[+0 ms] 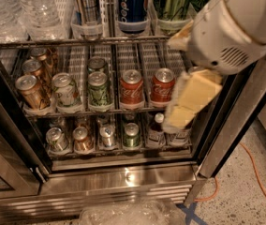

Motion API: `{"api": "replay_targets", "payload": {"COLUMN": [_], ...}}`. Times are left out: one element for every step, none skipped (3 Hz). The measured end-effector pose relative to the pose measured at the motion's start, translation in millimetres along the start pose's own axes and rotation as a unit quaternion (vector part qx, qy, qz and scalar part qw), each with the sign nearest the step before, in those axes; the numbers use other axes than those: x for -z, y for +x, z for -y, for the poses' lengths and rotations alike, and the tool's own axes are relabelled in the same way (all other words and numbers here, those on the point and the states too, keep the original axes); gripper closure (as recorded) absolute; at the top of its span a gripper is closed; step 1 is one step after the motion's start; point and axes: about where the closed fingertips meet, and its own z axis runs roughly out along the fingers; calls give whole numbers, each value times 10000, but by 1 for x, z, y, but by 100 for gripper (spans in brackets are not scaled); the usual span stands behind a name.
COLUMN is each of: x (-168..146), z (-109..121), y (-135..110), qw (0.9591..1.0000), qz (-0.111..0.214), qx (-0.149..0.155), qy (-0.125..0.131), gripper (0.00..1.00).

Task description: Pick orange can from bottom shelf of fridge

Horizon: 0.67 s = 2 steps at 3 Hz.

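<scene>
Cream end effector [182, 116], grip unclear, hangs beside Coca-Cola cans [132, 88], well right of the orange can [82, 139].

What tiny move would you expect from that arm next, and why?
Probably a shift toward the picture's left and down: the gripper hangs before the brown bottles at the right end of the bottom shelf, while the orange can stands second from the left, untouched.

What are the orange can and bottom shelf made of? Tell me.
Orange can: likely aluminium, glossy copper body, glinting silver lid. Bottom shelf: seemingly metal wire, thin shiny bars. The tool hangs right, in front of that shelf's bottles.
</scene>
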Motion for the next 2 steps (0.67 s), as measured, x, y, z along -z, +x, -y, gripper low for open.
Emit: {"api": "replay_targets", "payload": {"x": [-26,-65], "z": [-28,-66], "y": [-37,-59], "qw": [9968,9902], "qz": [796,1355], "qx": [-104,-323], "qy": [10,16], "gripper": [0,0]}}
